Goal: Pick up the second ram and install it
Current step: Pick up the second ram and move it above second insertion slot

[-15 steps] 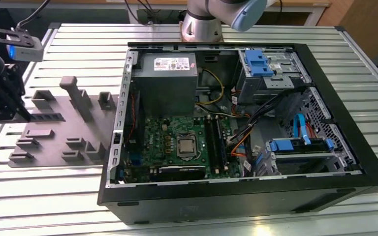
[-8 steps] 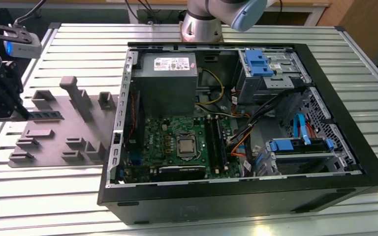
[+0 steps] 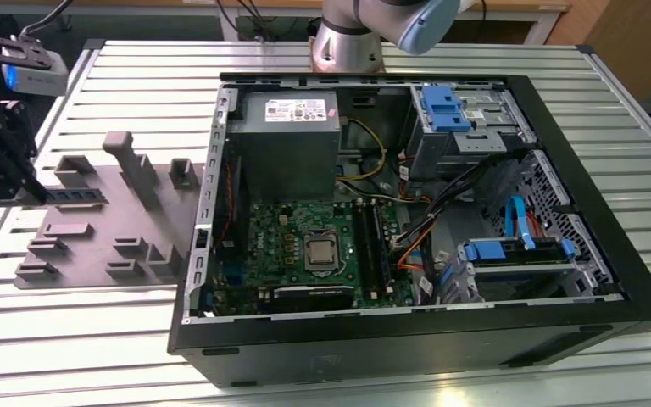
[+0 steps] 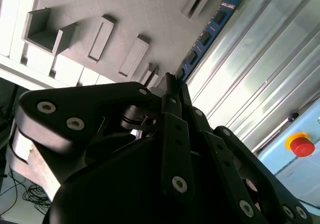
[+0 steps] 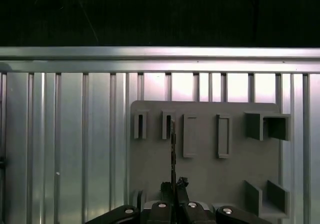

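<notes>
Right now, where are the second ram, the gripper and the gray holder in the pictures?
second ram (image 4: 207, 34): second wrist view, on its blue flat face, mid-length.
gripper (image 5: 173, 185): first wrist view, midway between its fingertips.
gray holder (image 5: 205, 179): first wrist view, on a bare part of its plate.

Counts: 1 PC case (image 3: 416, 343), 1 mobo (image 3: 286, 246), 1 CPU (image 3: 319, 251), 1 PSU (image 3: 286, 127), 2 blue drive caddies (image 3: 447, 108), 1 gray holder plate (image 3: 91, 244), 1 ram stick (image 4: 207, 34), 1 claw (image 5: 173, 185), 1 red button (image 4: 301, 146), 1 tabletop (image 3: 77, 339).
</notes>
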Action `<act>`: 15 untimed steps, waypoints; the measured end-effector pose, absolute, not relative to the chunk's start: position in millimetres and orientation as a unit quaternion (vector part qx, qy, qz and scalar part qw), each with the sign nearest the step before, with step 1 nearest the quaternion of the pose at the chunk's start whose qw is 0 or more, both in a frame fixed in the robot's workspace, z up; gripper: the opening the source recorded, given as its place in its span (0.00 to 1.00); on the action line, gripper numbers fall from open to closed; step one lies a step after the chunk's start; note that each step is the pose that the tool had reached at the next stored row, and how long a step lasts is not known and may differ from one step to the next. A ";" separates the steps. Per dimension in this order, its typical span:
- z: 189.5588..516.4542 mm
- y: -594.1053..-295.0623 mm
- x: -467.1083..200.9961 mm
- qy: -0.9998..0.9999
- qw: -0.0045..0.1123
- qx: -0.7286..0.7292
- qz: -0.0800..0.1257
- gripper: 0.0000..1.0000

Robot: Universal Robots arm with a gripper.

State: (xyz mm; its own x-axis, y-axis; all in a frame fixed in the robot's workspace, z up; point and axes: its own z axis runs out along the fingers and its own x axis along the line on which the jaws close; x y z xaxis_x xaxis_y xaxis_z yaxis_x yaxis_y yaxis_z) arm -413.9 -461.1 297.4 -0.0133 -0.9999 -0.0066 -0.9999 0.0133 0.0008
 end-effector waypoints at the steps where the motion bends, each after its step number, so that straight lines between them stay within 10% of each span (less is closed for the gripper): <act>1: 298.6 -461.1 -413.9 0.712 0.002 -0.702 0.003 0.14; 15: 311.5 -460.9 -414.0 0.712 0.002 -0.702 0.003 0.14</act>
State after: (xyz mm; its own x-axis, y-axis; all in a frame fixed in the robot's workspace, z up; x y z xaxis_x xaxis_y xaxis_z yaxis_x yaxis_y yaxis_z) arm -414.0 -460.9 311.5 -0.0142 -0.9999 -0.0066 -0.9999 0.0142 0.0006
